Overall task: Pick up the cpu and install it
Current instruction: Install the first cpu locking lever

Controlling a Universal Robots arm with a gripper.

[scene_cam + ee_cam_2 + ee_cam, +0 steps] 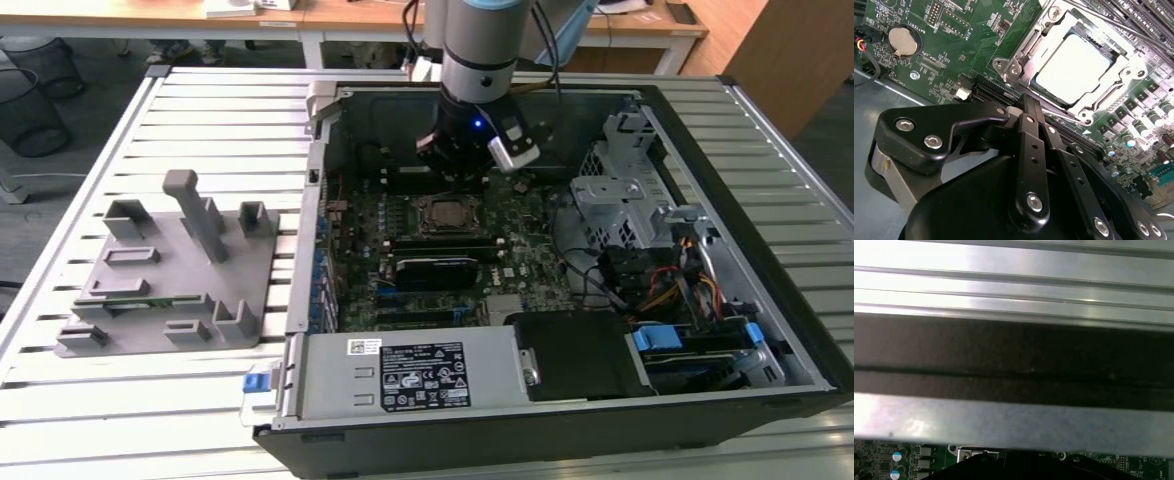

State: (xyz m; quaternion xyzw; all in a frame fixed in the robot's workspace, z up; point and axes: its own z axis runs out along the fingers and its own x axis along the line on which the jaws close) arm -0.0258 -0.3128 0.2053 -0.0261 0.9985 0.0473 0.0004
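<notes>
1. Cpu (1077,65) sits seated in the socket (1114,60) on the motherboard (454,250), silver top facing up, metal frame around it; second wrist view shows this plainly.
2. Claw (461,165) hangs inside the open computer case (747,200), just beyond the socket, nothing between its fingers as far as I can see; open or closed, cannot tell, its black linkage blocks the tips.
3. First wrist view: case wall and slatted bench (1014,270), strip of circuit board cut off.
4. Exterior view: grey fixture block (167,270) on the bench, on the exterior view's left.
</notes>
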